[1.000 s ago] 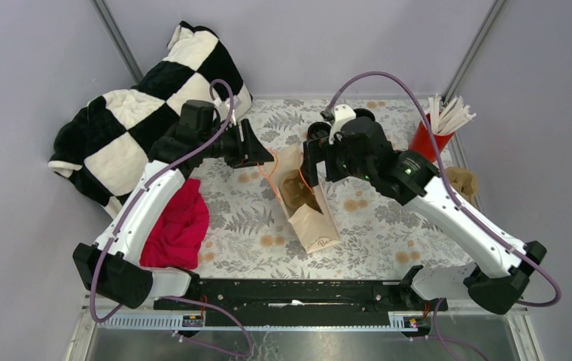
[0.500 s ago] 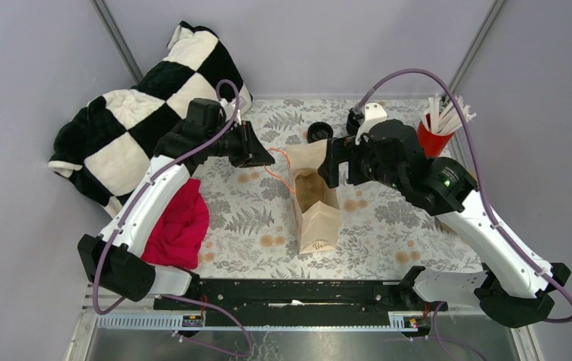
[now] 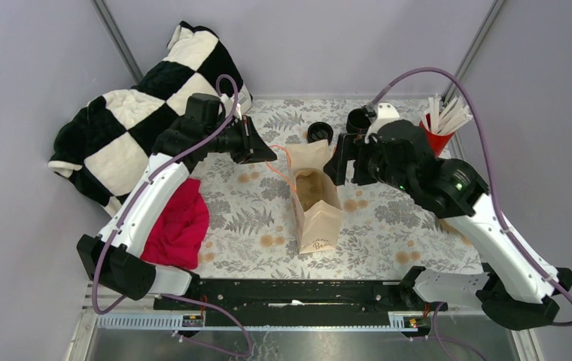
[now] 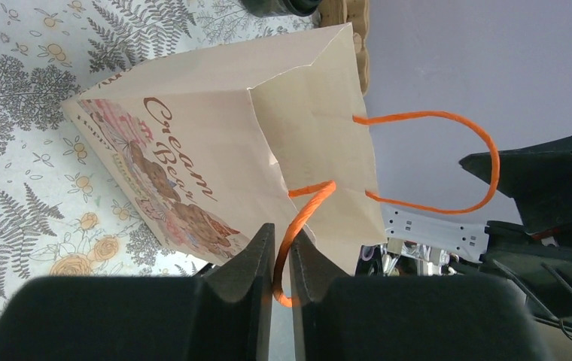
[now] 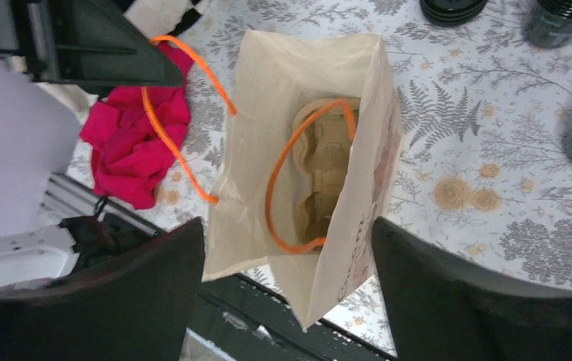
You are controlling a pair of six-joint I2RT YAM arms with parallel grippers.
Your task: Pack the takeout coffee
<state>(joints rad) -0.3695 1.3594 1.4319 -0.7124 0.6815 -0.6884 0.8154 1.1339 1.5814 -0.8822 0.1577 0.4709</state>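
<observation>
Our left wrist shows the left hand (image 4: pixel 281 259) clamped on the orange handle (image 4: pixel 309 204) of the paper bag (image 4: pixel 193 143); the right hand (image 5: pixel 287 252), spread apart, sees the cup carrier (image 5: pixel 330 169) inside.

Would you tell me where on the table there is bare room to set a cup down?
Two patches are bare: between the red cloth and the paper bag, and right of the bag toward the right arm. The far edge is crowded with the lid stack, black cups and red cup.
</observation>
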